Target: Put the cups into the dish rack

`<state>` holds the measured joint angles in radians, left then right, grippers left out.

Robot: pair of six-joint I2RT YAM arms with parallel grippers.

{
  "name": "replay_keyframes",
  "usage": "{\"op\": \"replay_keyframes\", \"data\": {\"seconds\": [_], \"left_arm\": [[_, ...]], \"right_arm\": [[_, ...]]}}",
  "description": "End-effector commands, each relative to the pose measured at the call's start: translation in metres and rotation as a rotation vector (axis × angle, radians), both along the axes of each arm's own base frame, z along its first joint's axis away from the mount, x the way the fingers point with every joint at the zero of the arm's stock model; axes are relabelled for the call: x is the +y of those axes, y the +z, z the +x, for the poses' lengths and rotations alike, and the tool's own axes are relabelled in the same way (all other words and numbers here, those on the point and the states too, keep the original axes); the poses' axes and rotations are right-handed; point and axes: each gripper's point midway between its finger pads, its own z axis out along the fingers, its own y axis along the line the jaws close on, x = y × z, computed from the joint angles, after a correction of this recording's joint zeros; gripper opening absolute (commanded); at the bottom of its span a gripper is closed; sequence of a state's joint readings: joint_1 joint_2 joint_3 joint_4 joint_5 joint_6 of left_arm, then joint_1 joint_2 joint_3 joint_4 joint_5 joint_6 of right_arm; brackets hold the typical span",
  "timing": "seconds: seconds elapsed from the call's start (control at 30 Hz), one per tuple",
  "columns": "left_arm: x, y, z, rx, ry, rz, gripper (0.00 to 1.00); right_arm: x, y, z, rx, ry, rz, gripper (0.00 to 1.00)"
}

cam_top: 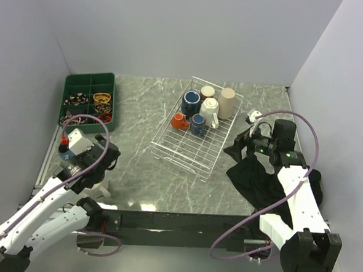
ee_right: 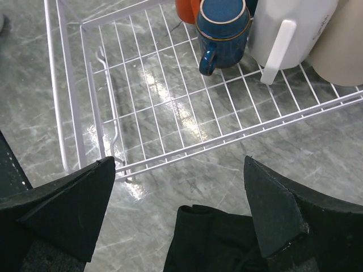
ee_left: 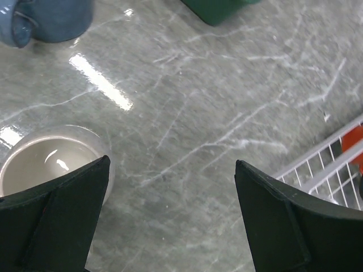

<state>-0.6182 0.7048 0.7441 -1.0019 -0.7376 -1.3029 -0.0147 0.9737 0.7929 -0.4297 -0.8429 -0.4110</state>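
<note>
The white wire dish rack [cam_top: 182, 149] lies mid-table. Its far end holds a dark blue mug [cam_top: 190, 102], a brown-cream cup [cam_top: 207, 92], a tall beige tumbler [cam_top: 226, 102], a white mug [cam_top: 209, 112], an orange cup [cam_top: 179, 120] and a small navy cup [cam_top: 198, 123]. My left gripper [ee_left: 171, 164] is open over bare table at the left. A cream cup [ee_left: 48, 161] stands upright by its left finger and a blue mug [ee_left: 48, 20] stands farther off. My right gripper [ee_right: 180, 161] is open and empty just outside the rack's right side [ee_right: 227, 136], with the navy cup [ee_right: 222, 28] beyond.
A dark green compartment tray [cam_top: 90, 99] with small items sits at the back left. A black cloth [cam_top: 259, 178] lies under my right arm and shows in the right wrist view [ee_right: 221, 238]. Grey walls enclose the table.
</note>
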Motion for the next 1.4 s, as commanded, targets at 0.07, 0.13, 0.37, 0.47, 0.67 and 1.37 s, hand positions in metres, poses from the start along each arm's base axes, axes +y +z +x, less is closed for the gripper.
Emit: {"op": "replay_keyframes", "data": {"seconds": [0.07, 0.13, 0.37, 0.47, 0.67, 1.37], "left_arm": [[0.01, -0.018, 0.009, 0.054, 0.072, -0.019, 0.96], [0.014, -0.025, 0.01, 0.085, 0.108, -0.027, 0.97], [0.028, -0.058, 0.0, 0.247, 0.237, 0.009, 0.99], [0.031, -0.066, -0.002, 0.273, 0.266, 0.016, 0.99], [0.021, -0.089, 0.0, 0.285, 0.25, -0.062, 0.82], [0.004, -0.063, 0.015, 0.141, 0.147, -0.18, 0.01]], "right_arm": [[0.003, 0.021, 0.001, -0.047, 0.036, 0.034, 1.0], [0.003, 0.022, 0.001, -0.047, 0.036, 0.034, 1.0], [0.001, 0.026, 0.0, -0.051, 0.029, 0.046, 1.0], [0.0, 0.026, 0.0, -0.048, 0.032, 0.049, 1.0], [-0.001, 0.028, 0.0, -0.053, 0.028, 0.051, 1.0], [-0.007, 0.027, 0.0, -0.046, 0.01, 0.065, 1.0]]}}
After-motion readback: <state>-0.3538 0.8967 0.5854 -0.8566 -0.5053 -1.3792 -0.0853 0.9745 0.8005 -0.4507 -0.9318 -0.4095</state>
